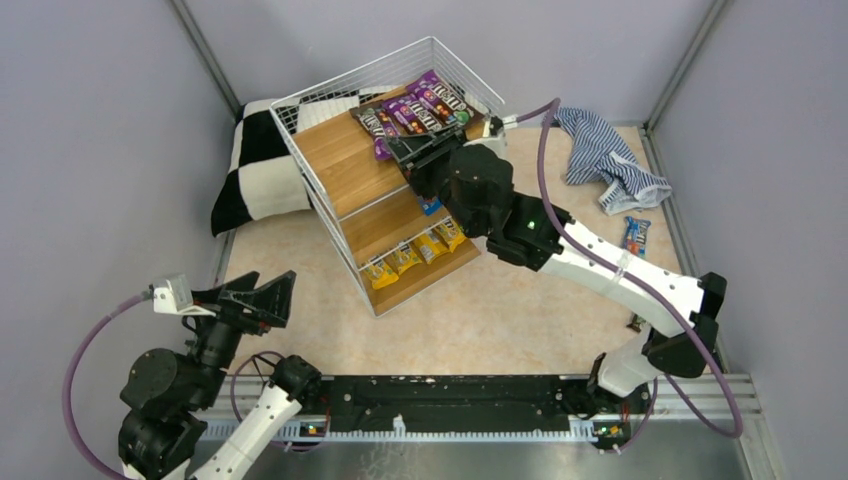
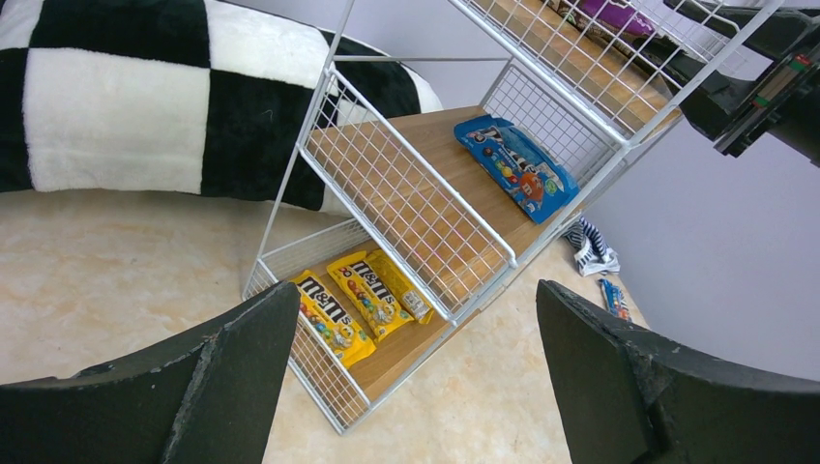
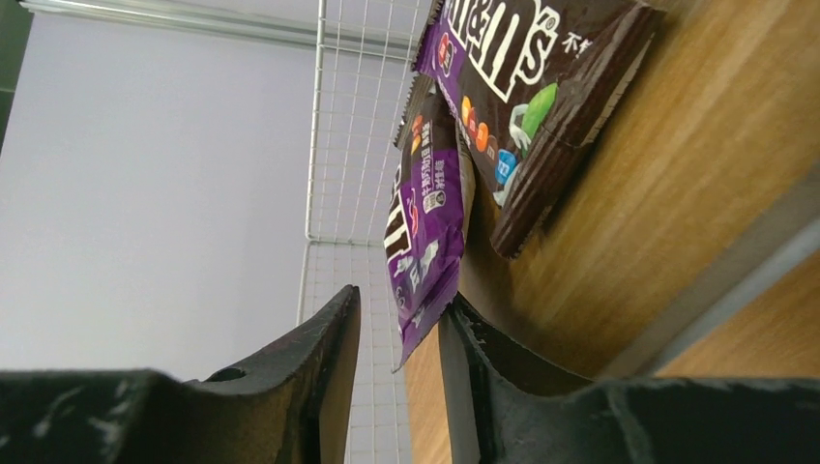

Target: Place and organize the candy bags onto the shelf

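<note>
The white wire shelf (image 1: 340, 160) with wooden boards stands tilted at the table's middle back. Several purple candy bags (image 1: 420, 108) lie on its top board, a blue one (image 1: 430, 207) on the middle board, four yellow ones (image 1: 415, 255) on the bottom board. My right gripper (image 1: 415, 150) is at the top board; in the right wrist view (image 3: 401, 300) its jaws stand slightly apart around the lower corner of a purple bag (image 3: 425, 222), which touches one finger only. My left gripper (image 1: 272, 285) is open and empty, near left, facing the shelf (image 2: 425, 208).
A checkered cushion (image 1: 255, 170) lies behind the shelf's left side. A striped cloth (image 1: 605, 160) lies at the back right, with a loose blue candy bag (image 1: 635, 235) near it on the table. A small dark packet (image 1: 636, 322) lies beside the right arm.
</note>
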Action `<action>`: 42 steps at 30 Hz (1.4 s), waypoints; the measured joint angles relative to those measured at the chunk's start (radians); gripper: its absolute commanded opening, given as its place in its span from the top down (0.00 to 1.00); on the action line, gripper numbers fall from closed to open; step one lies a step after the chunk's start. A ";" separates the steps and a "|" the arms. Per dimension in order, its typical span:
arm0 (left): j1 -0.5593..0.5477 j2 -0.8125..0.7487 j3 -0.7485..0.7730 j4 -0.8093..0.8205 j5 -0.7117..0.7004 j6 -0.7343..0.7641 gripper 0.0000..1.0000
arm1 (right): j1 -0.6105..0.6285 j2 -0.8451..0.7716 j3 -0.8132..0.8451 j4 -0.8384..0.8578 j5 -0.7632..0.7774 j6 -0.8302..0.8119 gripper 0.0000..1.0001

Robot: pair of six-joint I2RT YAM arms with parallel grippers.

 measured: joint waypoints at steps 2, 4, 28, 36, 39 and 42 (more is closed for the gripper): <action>-0.001 0.000 0.000 0.000 0.000 0.000 0.02 | 0.000 -0.021 -0.020 -0.002 -0.011 -0.007 0.58; -0.002 0.000 0.000 0.000 0.000 0.000 0.02 | 0.000 -0.046 -0.040 -0.008 -0.023 -0.021 0.50; -0.011 0.000 -0.045 0.023 0.001 0.000 0.02 | -0.008 -0.962 -0.867 -0.356 0.391 -0.562 0.02; -0.013 0.003 -0.056 0.043 0.006 0.001 0.02 | -0.525 -0.770 -1.051 -0.549 0.285 -0.515 0.01; -0.016 0.011 -0.059 0.042 0.011 0.000 0.02 | -0.737 -0.690 -1.081 -0.513 0.172 -0.517 0.01; -0.018 0.011 -0.058 0.039 0.012 0.000 0.02 | -0.964 -0.673 -1.126 -0.468 0.059 -0.542 0.01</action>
